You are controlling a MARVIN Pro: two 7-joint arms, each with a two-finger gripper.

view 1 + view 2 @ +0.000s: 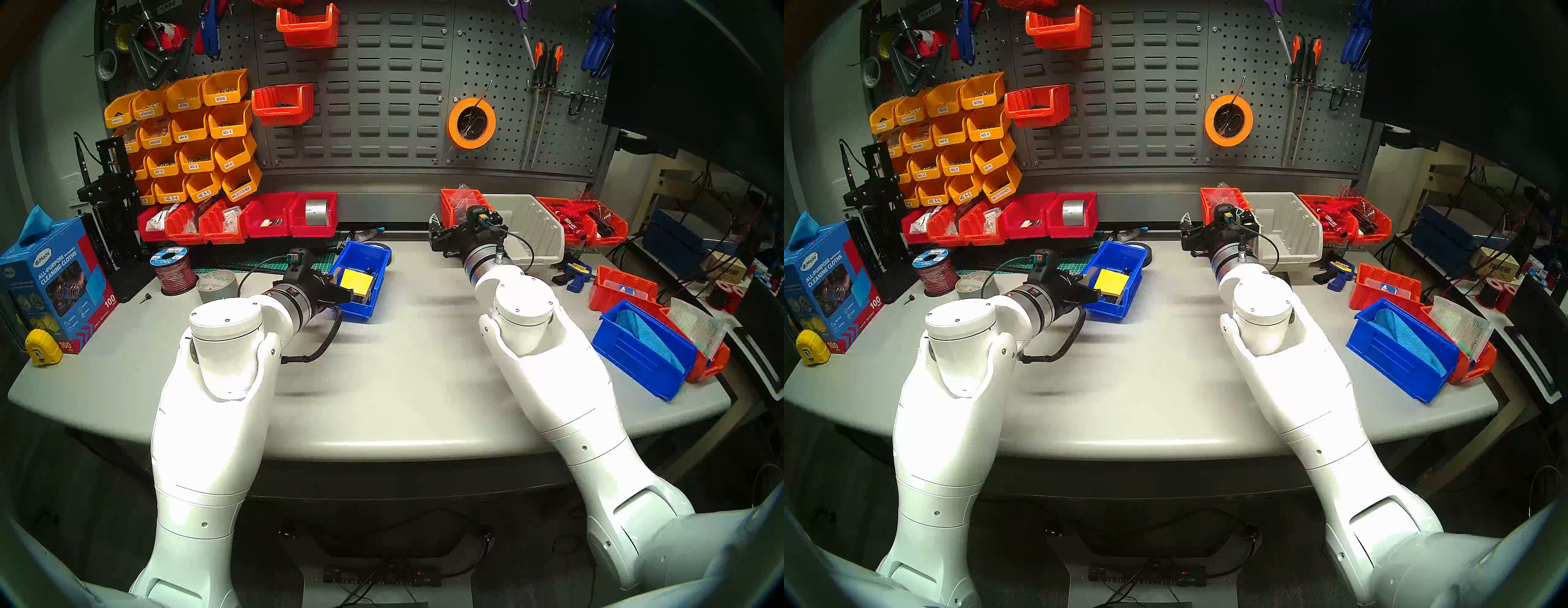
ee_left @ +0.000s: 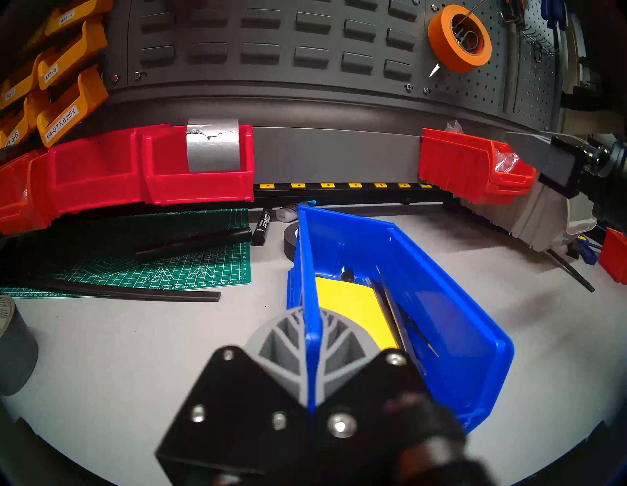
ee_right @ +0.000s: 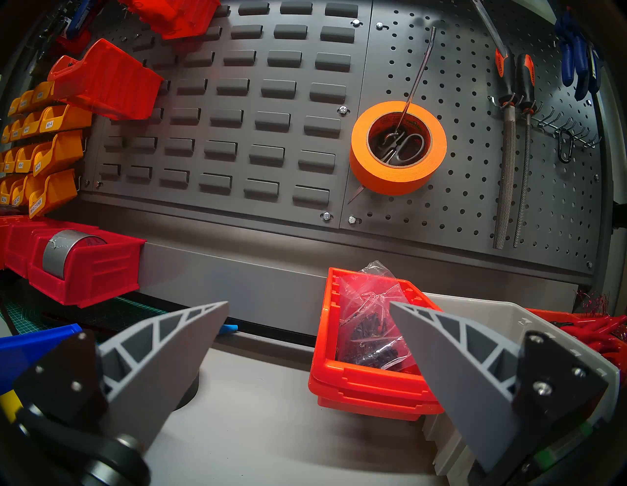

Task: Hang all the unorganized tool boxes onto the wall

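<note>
Left end effector (image 2: 310, 346): clamped on the near-left wall of the blue bin (image 2: 441, 305), one finger outside, one inside against the yellow pad (image 2: 353, 305). Right end effector (image 3: 308, 325): spread wide, empty, pointed at the wall (image 3: 237, 142) above the orange bin (image 3: 366, 383) of bagged parts.

Location, head view: blue bin at table (image 1: 403, 382) centre, at about 3 o'clock from the left wrist, long axis skewed toward 1 o'clock. Cannot tell whether fully seated on the table. Second blue bin (image 1: 636, 352) with cloth at 3 o'clock near the right table edge, beside two more orange bins. Two orange bins already hung on the wall at 11 and 12 o'clock.

Hazards from here:
- Single-wall pinch, off centre. Likely sag of the far end on lifting; possible rotation in the grip or slip of the thin wall from between the fingers.
- Loose contents. Pad and pens free to slide toward the low end under tilt; spill possible.
- Skewed approach. Rear lip not parallel to the louvre rows; risk of hooking one corner only, then a drop on release.
- Crowded route. Red bins (image 2: 200, 169) on the rail at 11 o'clock, marker and tape roll just behind the bin; contact possible on a low path.
- Right arm close at 2 o'clock; collision possible on a rightward swing.
</note>
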